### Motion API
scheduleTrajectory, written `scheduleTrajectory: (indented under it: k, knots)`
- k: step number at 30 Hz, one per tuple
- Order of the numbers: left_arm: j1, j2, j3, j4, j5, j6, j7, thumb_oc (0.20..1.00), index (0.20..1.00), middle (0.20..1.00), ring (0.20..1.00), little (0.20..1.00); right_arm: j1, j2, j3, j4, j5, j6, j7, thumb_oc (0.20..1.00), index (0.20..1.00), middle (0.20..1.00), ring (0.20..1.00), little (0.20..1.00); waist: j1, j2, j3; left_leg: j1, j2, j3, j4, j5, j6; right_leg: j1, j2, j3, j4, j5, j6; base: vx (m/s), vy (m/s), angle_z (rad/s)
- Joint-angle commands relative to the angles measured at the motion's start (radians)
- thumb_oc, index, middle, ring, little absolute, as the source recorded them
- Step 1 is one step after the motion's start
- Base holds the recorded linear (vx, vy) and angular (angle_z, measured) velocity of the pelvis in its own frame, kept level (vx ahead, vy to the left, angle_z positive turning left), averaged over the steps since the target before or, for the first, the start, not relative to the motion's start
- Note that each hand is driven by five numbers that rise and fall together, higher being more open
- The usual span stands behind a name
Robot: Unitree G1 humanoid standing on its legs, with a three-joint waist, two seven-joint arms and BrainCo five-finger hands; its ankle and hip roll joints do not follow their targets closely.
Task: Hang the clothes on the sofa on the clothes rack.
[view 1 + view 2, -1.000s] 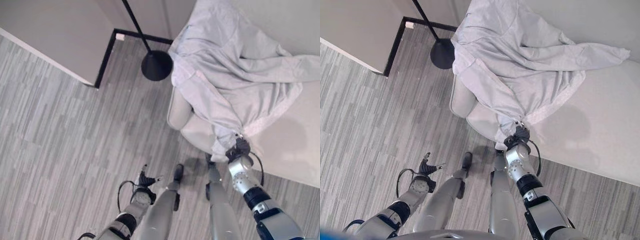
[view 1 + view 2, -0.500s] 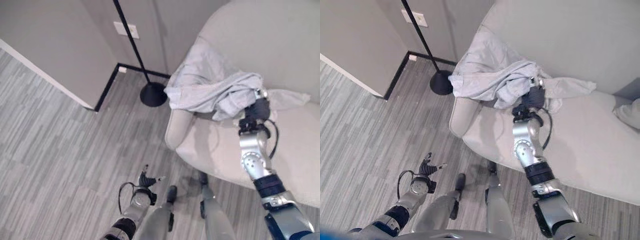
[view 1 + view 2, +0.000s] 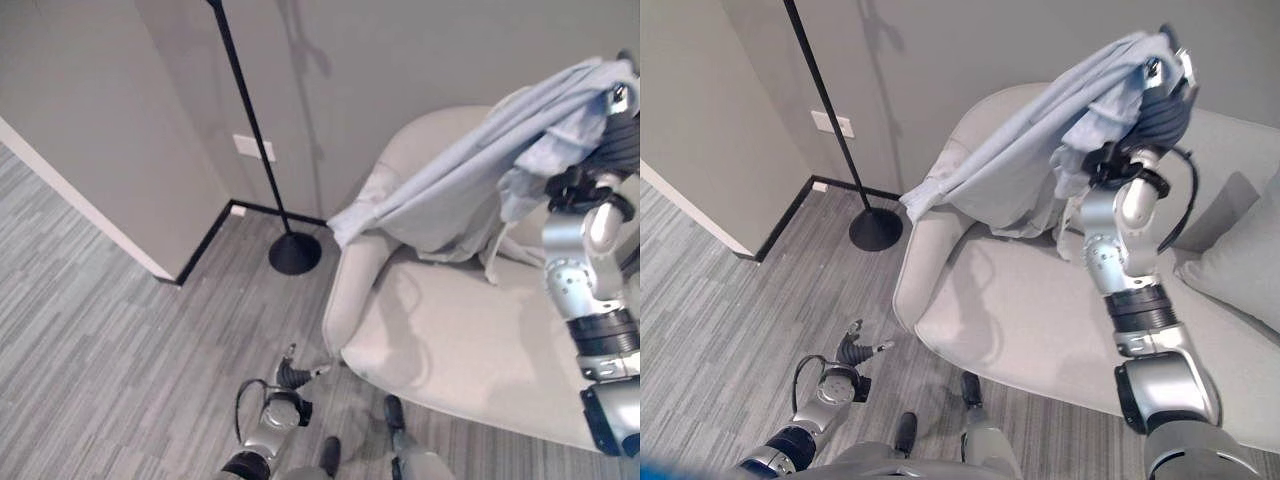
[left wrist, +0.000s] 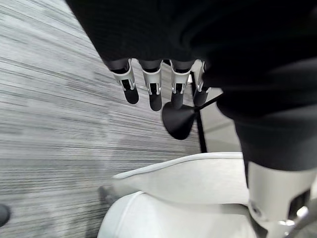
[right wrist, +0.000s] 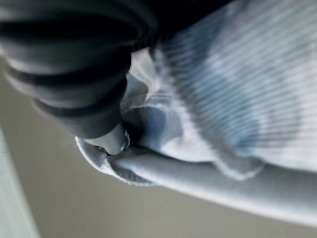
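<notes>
Right hand [image 3: 1152,108] is raised high, its fingers curled round a bunched fold of the pale grey-blue knitted garment [image 3: 1040,160]; the right wrist view shows ribbed cloth [image 5: 233,99] pressed against the dark cover with a rolled hem pinched at a fingertip. From the hand the garment hangs in a long slanting drape down and to the robot's left, its lower end touching the rounded arm and back of the light grey upholstered sofa [image 3: 1020,310]. The sofa seat directly below the hand is bare cushion; a pale grey pillow [image 3: 1240,265] lies on the seat to the right of the right arm. Left hand [image 3: 292,375] hangs low near the floor, well apart from the garment, fingers [image 4: 151,91] straight and relaxed, holding nothing. Further left of the raised hand stands a thin black metal pole on a round black base [image 3: 295,253], just beside the sofa arm; its top is out of frame. Floor is grey striped carpet [image 3: 110,330]. Walls are plain grey, with a black skirting strip [image 3: 205,243] and a white wall socket plate [image 3: 254,148] behind the pole.
</notes>
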Motion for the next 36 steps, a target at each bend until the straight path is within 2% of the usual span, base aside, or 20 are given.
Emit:
scheduleTrajectory:
  k: [1,2,4,10,14,22,25,31,34,36]
  knots:
    - [0.004,0.021,-0.011,-0.013,0.025,-0.026,0.035,1.000,1.000,1.000,1.000,1.000,-0.116,-0.051,-0.018,-0.011,-0.065,-0.038,-0.009,0.200,0.200,0.200,0.200,0.200,0.016,-0.021,-0.063,-0.015,0.039,0.002,-0.008,-0.034,-0.028,-0.027,-0.041,-0.005,0.000,0.012,0.095,0.03,0.027,-0.18]
    - [0.006,0.026,-0.015,-0.022,0.025,-0.024,0.050,1.000,1.000,1.000,1.000,1.000,-0.198,-0.121,0.010,0.061,-0.039,-0.026,-0.019,0.200,0.200,0.200,0.200,0.200,0.014,-0.033,-0.080,0.005,0.036,0.005,-0.012,-0.039,-0.026,-0.017,-0.042,0.000,0.000,0.018,0.101,0.02,0.021,-0.12]
    - [0.007,0.033,-0.011,-0.025,0.026,-0.027,0.073,1.000,1.000,1.000,1.000,1.000,-0.251,-0.158,0.037,0.106,-0.030,-0.013,-0.029,0.200,0.200,0.200,0.200,0.200,0.014,-0.044,-0.088,0.014,0.036,0.006,-0.014,-0.042,-0.024,-0.012,-0.040,0.004,0.000,0.020,0.105,0.01,0.017,-0.07]
    - [-0.041,0.035,-0.010,-0.016,0.015,-0.053,0.184,1.000,1.000,1.000,1.000,1.000,-0.449,-0.224,0.161,0.251,-0.002,0.007,-0.059,0.200,0.200,0.200,0.200,0.200,0.011,-0.072,-0.103,0.044,0.034,0.016,-0.015,-0.051,-0.023,0.004,-0.035,0.014,0.001,0.027,0.112,0.00,-0.002,-0.14]
    - [-0.082,0.048,-0.013,0.006,0.025,-0.069,0.259,1.000,1.000,1.000,1.000,1.000,-0.585,-0.228,0.255,0.363,0.030,0.012,-0.067,0.200,0.200,0.200,0.200,0.200,0.008,-0.088,-0.115,0.062,0.036,0.027,-0.016,-0.057,-0.025,0.012,-0.034,0.019,0.001,0.032,0.116,0.01,-0.005,-0.10]
    - [-0.180,0.051,-0.069,0.040,0.021,-0.097,0.324,1.000,1.000,1.000,1.000,1.000,-0.815,-0.177,0.395,0.517,0.059,0.010,-0.090,0.200,0.200,0.200,0.200,0.200,-0.004,-0.098,-0.135,0.081,0.037,0.039,-0.017,-0.064,-0.029,0.020,-0.033,0.024,-0.002,0.041,0.119,0.02,0.006,-0.11]
    - [-0.261,0.055,-0.119,0.073,0.044,-0.102,0.333,1.000,1.000,1.000,1.000,1.000,-0.920,-0.120,0.441,0.598,0.053,0.017,-0.103,0.200,0.200,0.200,0.200,0.200,-0.012,-0.098,-0.152,0.085,0.036,0.043,-0.017,-0.066,-0.030,0.023,-0.033,0.026,-0.004,0.044,0.120,0.02,0.016,-0.11]
    - [-0.373,0.039,-0.195,0.136,0.101,-0.088,0.346,1.000,1.000,1.000,1.000,1.000,-0.999,-0.021,0.463,0.674,0.048,0.021,-0.107,0.200,0.200,0.200,0.200,0.200,-0.029,-0.097,-0.169,0.096,0.033,0.053,-0.017,-0.072,-0.028,0.030,-0.031,0.033,-0.004,0.046,0.121,0.02,0.006,-0.04]
    - [-0.455,0.014,-0.236,0.213,0.154,-0.059,0.372,1.000,1.000,1.000,1.000,1.000,-1.036,0.025,0.475,0.700,0.049,0.019,-0.107,0.200,0.200,0.200,0.200,0.200,-0.044,-0.097,-0.180,0.100,0.033,0.059,-0.017,-0.074,-0.029,0.031,-0.026,0.038,-0.004,0.048,0.119,0.03,0.003,-0.09]
    - [-0.511,-0.027,-0.244,0.274,0.130,-0.045,0.381,1.000,1.000,1.000,1.000,1.000,-1.054,0.043,0.485,0.698,0.049,0.021,-0.106,0.200,0.200,0.200,0.200,0.200,-0.061,-0.097,-0.185,0.100,0.033,0.062,-0.017,-0.073,-0.030,0.028,-0.022,0.045,-0.004,0.051,0.119,0.02,0.002,-0.16]
